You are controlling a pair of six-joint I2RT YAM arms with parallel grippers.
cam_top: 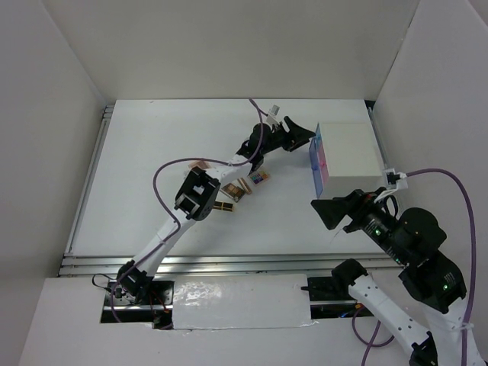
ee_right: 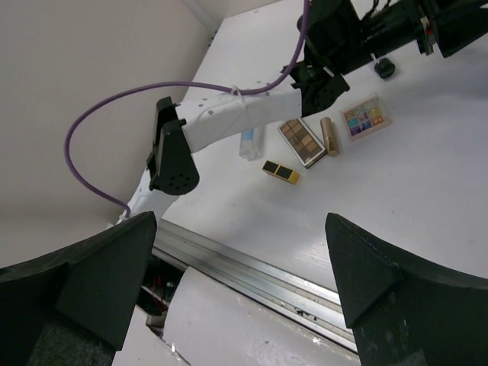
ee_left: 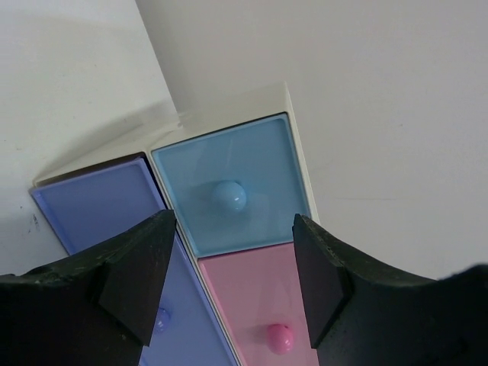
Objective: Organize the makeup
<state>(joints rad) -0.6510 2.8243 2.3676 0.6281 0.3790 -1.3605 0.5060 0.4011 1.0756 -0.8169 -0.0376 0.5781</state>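
Observation:
The makeup lies mid-table beside my left arm. In the right wrist view I see a brown eyeshadow palette [ee_right: 303,141], a colourful palette [ee_right: 364,118], a slim rose-gold stick [ee_right: 329,136], a black-gold lipstick tube [ee_right: 280,172] and a clear bottle [ee_right: 250,143]. In the top view the palettes [cam_top: 258,178] and the lipstick [cam_top: 223,206] show partly under the arm. My left gripper [cam_top: 303,137] is open and empty, right in front of the drawer fronts; in its wrist view [ee_left: 232,278] the pink drawer [ee_left: 259,297] lies between the fingers. My right gripper [cam_top: 329,212] is open and empty, raised in front of the box.
The white box [cam_top: 349,152] stands at the back right with closed blue [ee_left: 229,191], purple [ee_left: 95,210] and pink drawers, each with a round knob. White walls enclose the table. A metal rail [ee_right: 305,282] runs along the near edge.

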